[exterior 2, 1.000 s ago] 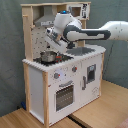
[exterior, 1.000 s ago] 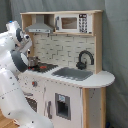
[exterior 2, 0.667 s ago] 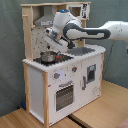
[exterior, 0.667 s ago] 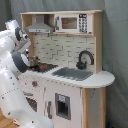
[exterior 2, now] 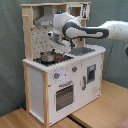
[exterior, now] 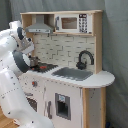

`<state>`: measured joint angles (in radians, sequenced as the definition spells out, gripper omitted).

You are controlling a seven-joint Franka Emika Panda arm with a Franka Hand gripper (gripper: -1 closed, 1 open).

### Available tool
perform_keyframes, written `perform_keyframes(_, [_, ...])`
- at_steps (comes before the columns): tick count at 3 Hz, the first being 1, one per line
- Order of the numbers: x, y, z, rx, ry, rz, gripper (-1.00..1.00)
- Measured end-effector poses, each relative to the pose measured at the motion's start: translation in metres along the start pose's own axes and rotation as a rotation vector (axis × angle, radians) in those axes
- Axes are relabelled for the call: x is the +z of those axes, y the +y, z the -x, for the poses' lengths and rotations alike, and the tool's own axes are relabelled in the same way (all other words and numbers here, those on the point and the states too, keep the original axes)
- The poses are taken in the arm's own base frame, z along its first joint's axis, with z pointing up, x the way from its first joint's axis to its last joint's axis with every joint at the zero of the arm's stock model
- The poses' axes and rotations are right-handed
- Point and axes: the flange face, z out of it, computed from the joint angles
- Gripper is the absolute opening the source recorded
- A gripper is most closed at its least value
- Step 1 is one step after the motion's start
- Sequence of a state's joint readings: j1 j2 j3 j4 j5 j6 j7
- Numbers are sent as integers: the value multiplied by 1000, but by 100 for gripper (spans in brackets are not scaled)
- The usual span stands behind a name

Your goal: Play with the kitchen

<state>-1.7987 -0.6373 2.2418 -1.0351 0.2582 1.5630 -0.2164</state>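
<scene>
The kitchen (exterior 2: 62,75) is a boxy toy unit of smooth white panels framed in pale wood, standing on a light wooden floor (exterior 2: 100,112) before a grey curtain backdrop (exterior: 115,60). Taking its grey sink (exterior: 72,73) as landmark: the sink is a shallow rectangular basin set into the white worktop (exterior: 100,79), whose end beyond the sink is rounded. Directly behind the sink rises a black faucet (exterior: 85,59) with a curved, hooked spout. Beside the sink, toward the first exterior view's left, lies the dark stovetop (exterior: 46,66) with red rings, and a small round metal pot (exterior 2: 48,57) sits on it. Behind the sink the back wall shows a white brick-pattern tile print (exterior: 55,47). Above the sink a wooden shelf carries a box-shaped microwave (exterior: 71,23); a grey sloped range hood (exterior: 39,25) hangs over the stove. Below the sink level, the front has round knobs (exterior 2: 56,76) and an oven door (exterior 2: 64,95) with a bar handle.

The glossy white, rounded robot arm (exterior 2: 92,31) reaches over the stove side. Its claw (exterior 2: 52,42) hovers beside the pot; I cannot tell whether its fingers are apart or together.
</scene>
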Motion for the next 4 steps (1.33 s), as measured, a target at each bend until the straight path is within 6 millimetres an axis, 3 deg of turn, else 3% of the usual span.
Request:
perform_keyframes(1, [24, 9, -4, -71, -41, -8, 100])
perform_keyframes(2, [29, 15, -7, -173, -35, -25, 100])
perform_keyframes(3, [36, 3, -16, -279, -26, -39, 100])
perform_keyframes(4, [37, 7, -23, -353, -11, -36, 100])
